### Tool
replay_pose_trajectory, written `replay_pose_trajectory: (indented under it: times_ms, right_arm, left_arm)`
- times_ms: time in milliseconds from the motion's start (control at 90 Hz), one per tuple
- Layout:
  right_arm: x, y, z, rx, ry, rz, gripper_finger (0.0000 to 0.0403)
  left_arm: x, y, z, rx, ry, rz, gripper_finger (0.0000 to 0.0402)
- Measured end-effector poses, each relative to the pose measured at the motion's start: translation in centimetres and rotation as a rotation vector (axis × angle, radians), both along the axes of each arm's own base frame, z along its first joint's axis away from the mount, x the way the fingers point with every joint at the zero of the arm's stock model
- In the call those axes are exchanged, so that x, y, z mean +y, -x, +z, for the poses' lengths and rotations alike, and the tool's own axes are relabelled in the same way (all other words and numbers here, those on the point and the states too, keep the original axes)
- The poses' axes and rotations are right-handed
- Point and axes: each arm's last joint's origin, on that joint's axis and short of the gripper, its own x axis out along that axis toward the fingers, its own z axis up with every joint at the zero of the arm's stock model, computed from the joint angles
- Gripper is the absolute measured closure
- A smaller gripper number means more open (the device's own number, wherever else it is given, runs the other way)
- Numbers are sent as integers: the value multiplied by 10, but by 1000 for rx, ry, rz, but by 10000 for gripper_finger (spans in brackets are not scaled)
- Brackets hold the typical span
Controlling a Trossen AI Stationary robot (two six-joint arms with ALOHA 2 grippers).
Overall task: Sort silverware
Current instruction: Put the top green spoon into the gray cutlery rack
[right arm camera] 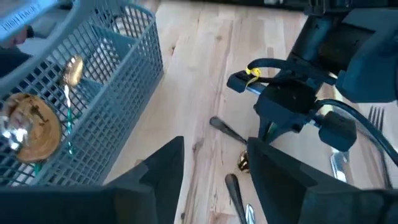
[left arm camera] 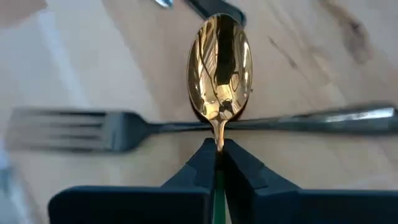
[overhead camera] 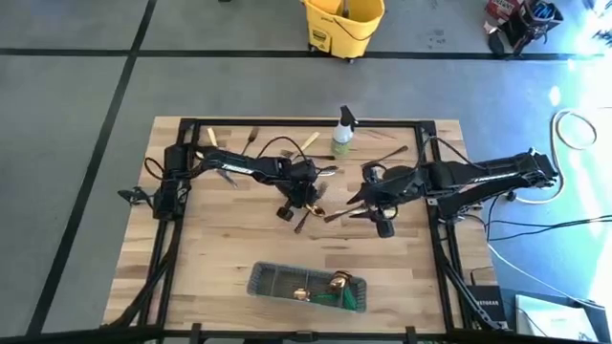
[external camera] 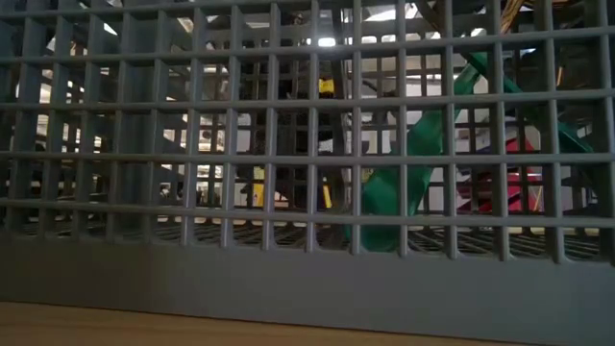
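Note:
My left gripper (overhead camera: 304, 199) is at the table's middle, shut on a gold spoon (left arm camera: 219, 68) with a green handle. Under the spoon a dark fork (left arm camera: 112, 129) lies flat on the wood. My right gripper (right arm camera: 214, 171) stands open just to the right of it (overhead camera: 369, 208), nothing between its fingers. Dark pieces of silverware (right arm camera: 227, 131) lie on the table between the two grippers. More silverware (overhead camera: 256, 139) lies along the far edge. The grey mesh caddy (overhead camera: 306, 287) near the front edge holds gold spoons (right arm camera: 72, 70) and green handles (external camera: 404, 183). My left gripper pinches the spoon's neck (left arm camera: 219, 135), just behind the bowl, between its two fingers. The green handle (left arm camera: 217, 199) runs back between them. The fingers come from above, pointing down, along the spoon. The bowl (right arm camera: 242, 163) hangs below the fingertips, close over the table.
A small spray bottle (overhead camera: 342, 134) stands at the far middle of the table. A black frame (overhead camera: 191, 124) runs round the table's edges. Bare wood lies between the grippers and the caddy. A yellow mop bucket (overhead camera: 344, 24) is on the floor beyond.

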Motion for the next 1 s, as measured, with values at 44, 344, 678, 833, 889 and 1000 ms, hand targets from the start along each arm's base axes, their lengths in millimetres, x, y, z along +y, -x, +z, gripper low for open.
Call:
replay_pose_trajectory:
  times_ms: [44, 344, 678, 833, 889, 1000]
  right_arm:
    - [-1, 3, 3, -14, -7, -6, 244]
    - [-4, 12, 14, -92, 16, -63, 244]
    - [-69, -12, -9, -5, 42, -458, 244]
    - [-102, -5, -41, -6, -229, -451, 244]
    - [-108, -4, -55, -67, -342, -415, 244]
    - [-114, -4, -73, -202, -495, -397, 244]
  left_arm:
    - [-1, 3, 11, -16, -4, 6, 400]
    - [-5, 11, 41, -31, -233, 36, 401]
    - [-24, 8, 43, -27, -340, 7, 402]
    - [-33, 5, 49, -37, -378, -10, 401]
    - [-35, 3, 52, -44, -382, -10, 401]
    - [-36, -2, 61, -74, -395, -1, 401]
